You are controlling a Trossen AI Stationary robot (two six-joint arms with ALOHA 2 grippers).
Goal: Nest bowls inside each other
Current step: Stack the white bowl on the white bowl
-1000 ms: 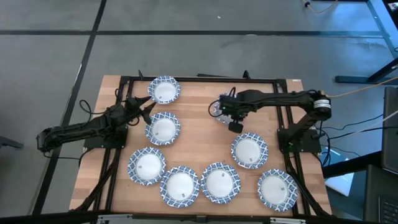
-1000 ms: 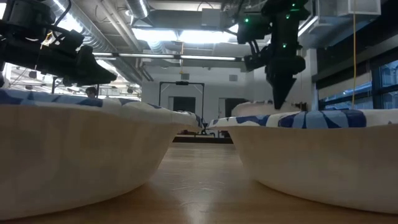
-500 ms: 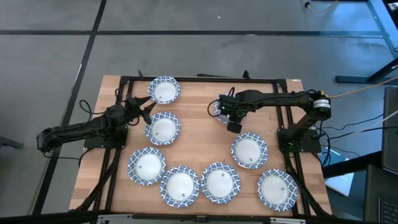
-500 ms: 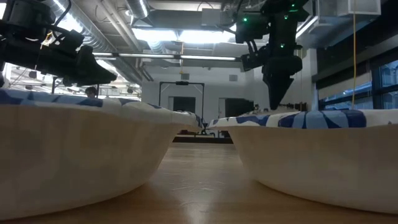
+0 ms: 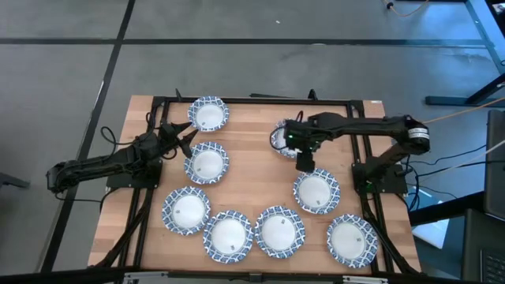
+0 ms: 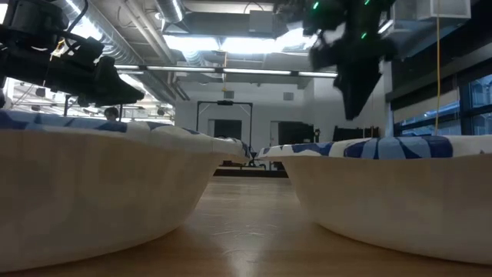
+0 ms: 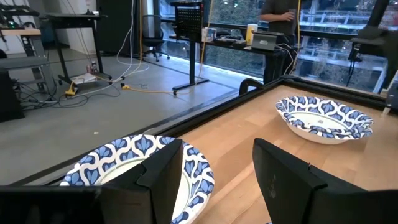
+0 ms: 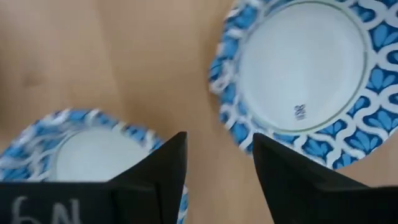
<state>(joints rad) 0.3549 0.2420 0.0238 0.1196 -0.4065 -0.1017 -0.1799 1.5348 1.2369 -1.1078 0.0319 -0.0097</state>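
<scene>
Jaws of the right gripper [image 8: 214,171] stand spread and empty above the bench [image 5: 252,170], hanging between two of the bowls: one far bowl [image 5: 281,139] and one nearer bowl [image 5: 317,191]. In the right wrist view a small blue mark shows inside one bowl; it cannot be read. Left gripper [image 7: 217,180] waits with its jaws parted, holding nothing, near the bench's left edge between the top bowl [image 5: 208,114] and another bowl [image 5: 207,163]. Four more bowls lie singly along the near edge, patterned blue-and-white rims up, white inside.
</scene>
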